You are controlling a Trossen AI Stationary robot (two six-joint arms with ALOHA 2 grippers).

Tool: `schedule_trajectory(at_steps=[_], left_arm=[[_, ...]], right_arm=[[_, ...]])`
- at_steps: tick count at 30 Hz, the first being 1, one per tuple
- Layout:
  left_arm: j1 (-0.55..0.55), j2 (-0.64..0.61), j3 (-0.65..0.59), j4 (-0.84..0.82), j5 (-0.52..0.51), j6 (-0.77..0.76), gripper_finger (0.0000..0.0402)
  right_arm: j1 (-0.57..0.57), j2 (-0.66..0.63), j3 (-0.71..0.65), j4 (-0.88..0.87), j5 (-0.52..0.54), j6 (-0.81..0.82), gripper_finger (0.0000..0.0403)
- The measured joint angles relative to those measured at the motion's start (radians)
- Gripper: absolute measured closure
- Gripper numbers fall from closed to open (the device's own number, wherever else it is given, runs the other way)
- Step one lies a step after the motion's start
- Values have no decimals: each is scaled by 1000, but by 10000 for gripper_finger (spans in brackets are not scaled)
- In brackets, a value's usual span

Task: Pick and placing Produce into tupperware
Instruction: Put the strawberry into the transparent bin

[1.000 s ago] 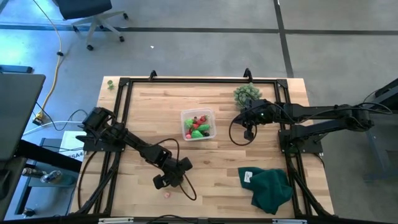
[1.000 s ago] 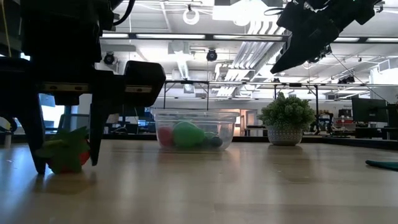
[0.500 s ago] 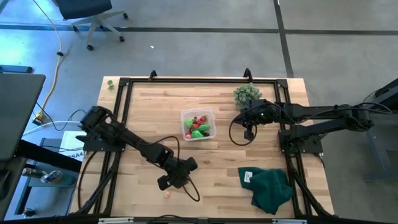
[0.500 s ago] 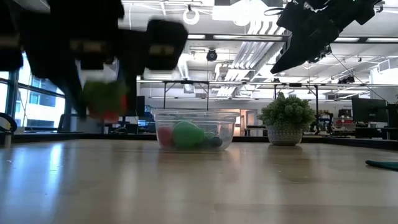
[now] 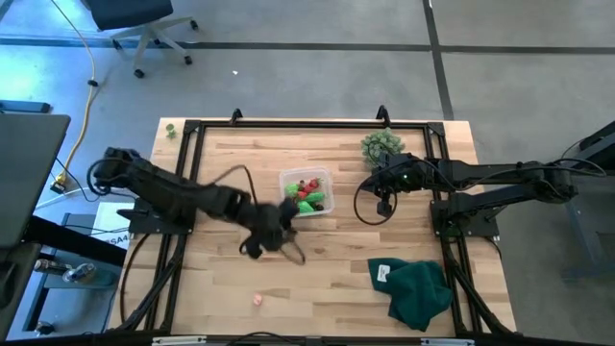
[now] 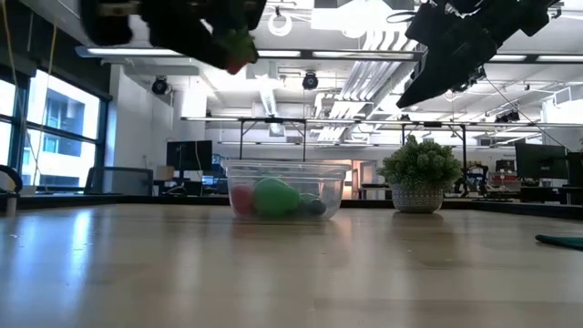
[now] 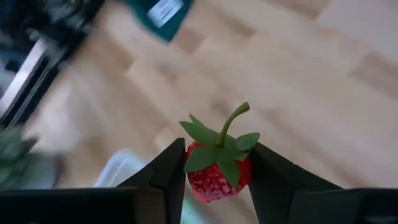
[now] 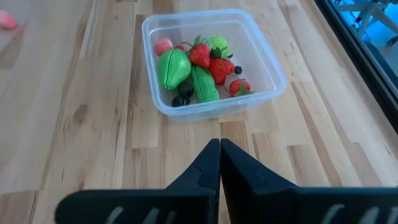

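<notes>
**Strawberry aloft beside the tub**

Reaching in from the left edge of the overhead frame, stretched low and long toward the centre, with the left gripper (image 5: 280, 219) hovering just left of and below the clear plastic tub (image 5: 323, 185). Clamping a toy strawberry (image 7: 217, 171) between two dark, flat-faced fingers (image 7: 171, 168): a red, seed-dotted body, a ragged green leaf collar and a thin curved stem sticking up, all with a moulded plastic sheen. Showing in the table-level view as a blurred dark mass at the upper left, well clear of the tabletop, with a spot of red and green at its lower tip.

Sitting near the middle of the pale, plank-grained wooden table (image 5: 221, 173), the tub being shallow, square, round-cornered and see-through. Holding already a heap of small pieces (image 8: 196, 68): several strawberries, a smooth bright green lump, a long green piece, a pink bit and a few dark berries. Lying alone near the lower centre of the overhead frame, one small pink piece (image 5: 258, 300), well apart from both tub and gripper.

Waiting on the right, the right gripper (image 5: 383, 204) hanging above the table to the right of the tub, its fingers (image 8: 211, 168) pressed together and holding nothing. Standing behind it toward the upper right, a spiky grey-green bushy ball (image 5: 378, 145); lying crumpled at the lower right, a dark green cloth (image 5: 418, 291).
</notes>
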Motion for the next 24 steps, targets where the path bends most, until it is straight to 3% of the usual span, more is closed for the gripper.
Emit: schedule_trajectory(at_steps=[10, 16, 24], left_arm=[[311, -59, -2, 130, 141, 65, 250], [449, -19, -1, 239, 264, 68, 270], [560, 44, -1, 250, 271, 12, 253]], right_arm=[[0, 0, 0, 7, 0, 0, 401], [0, 0, 0, 7, 0, 0, 401], [0, 0, 0, 7, 0, 0, 401]])
